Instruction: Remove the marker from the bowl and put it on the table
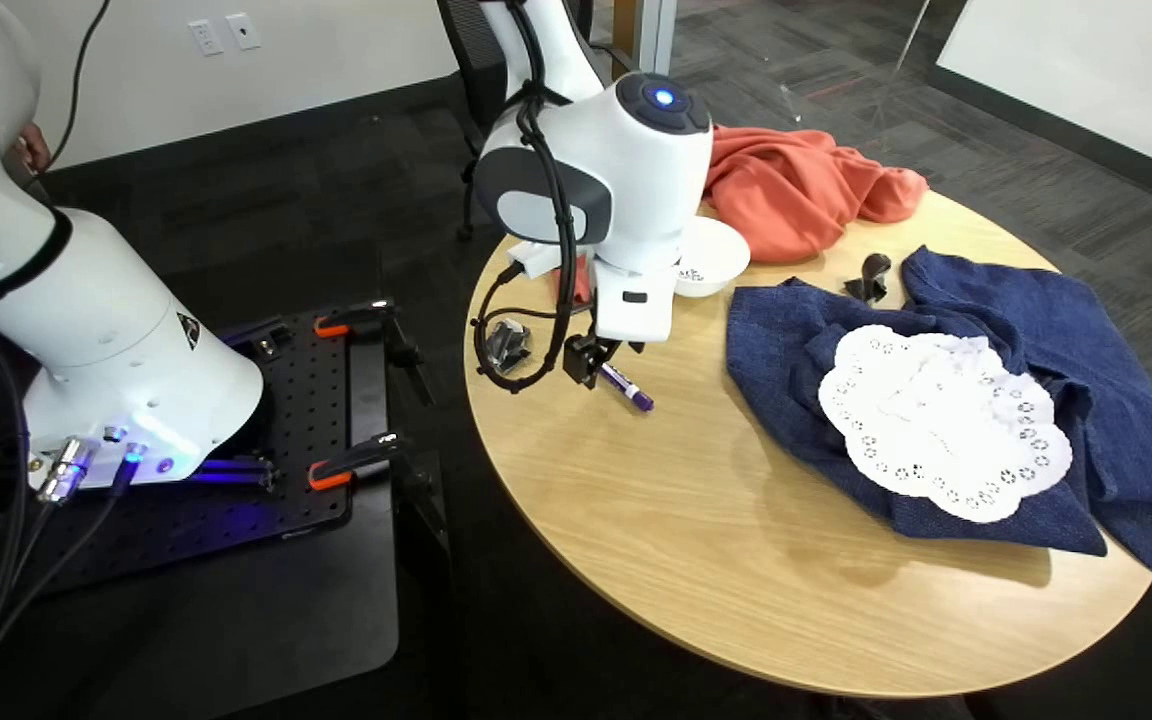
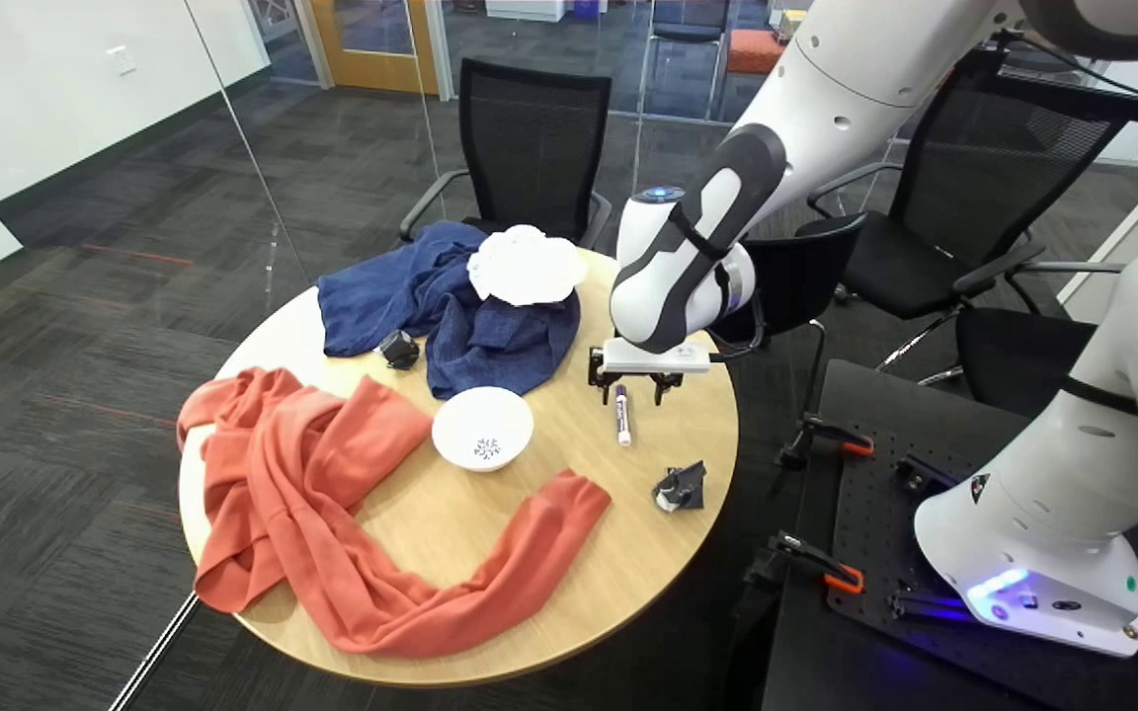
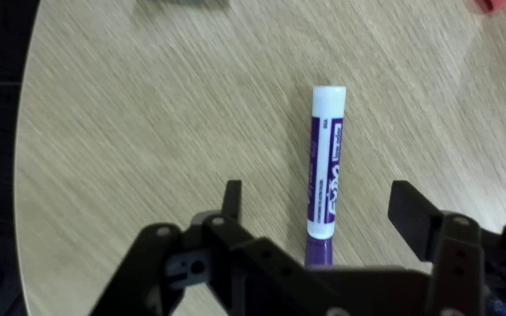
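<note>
The marker [image 3: 324, 166], purple and white with a purple cap, lies flat on the light wood table [image 1: 636, 520]. It shows in both exterior views [image 1: 626, 387] [image 2: 622, 420]. My gripper [image 2: 632, 398] is open just above it, with nothing held. In the wrist view the two fingertips [image 3: 316, 197] stand apart on either side of the marker, not touching it; the gripper body hides the cap's end. The white bowl [image 2: 483, 427] stands upright on the table with a dark snowflake pattern inside. In an exterior view the arm partly hides the bowl [image 1: 714, 255].
A crumpled black object [image 2: 680, 488] lies near the marker by the table edge. A red-orange cloth [image 2: 302, 513] curls round the bowl. A blue denim cloth [image 1: 1116, 380] carries a white lacy doily [image 1: 946, 420]. A small black lumpy object [image 2: 398, 349] lies beside the denim.
</note>
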Action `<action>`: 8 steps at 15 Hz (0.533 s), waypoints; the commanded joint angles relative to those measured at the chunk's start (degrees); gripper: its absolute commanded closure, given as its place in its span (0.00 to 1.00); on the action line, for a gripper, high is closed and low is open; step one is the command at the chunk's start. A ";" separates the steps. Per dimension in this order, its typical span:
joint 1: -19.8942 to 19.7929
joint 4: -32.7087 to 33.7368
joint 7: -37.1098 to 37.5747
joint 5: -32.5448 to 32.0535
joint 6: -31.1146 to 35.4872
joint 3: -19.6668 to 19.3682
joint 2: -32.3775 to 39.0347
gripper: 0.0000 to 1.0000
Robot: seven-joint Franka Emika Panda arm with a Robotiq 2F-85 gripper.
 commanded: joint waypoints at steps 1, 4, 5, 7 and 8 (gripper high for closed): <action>3.38 -1.95 1.65 -2.31 2.85 -2.38 -3.64 0.00; 5.26 -2.26 2.26 -3.95 4.13 -3.77 -4.96 0.00; 5.66 -2.21 2.39 -4.47 4.15 -4.12 -5.28 0.00; 6.06 -2.29 2.20 -5.02 4.12 -4.39 -5.90 0.00; 4.64 -0.28 0.77 -3.91 2.94 -3.15 -3.63 0.00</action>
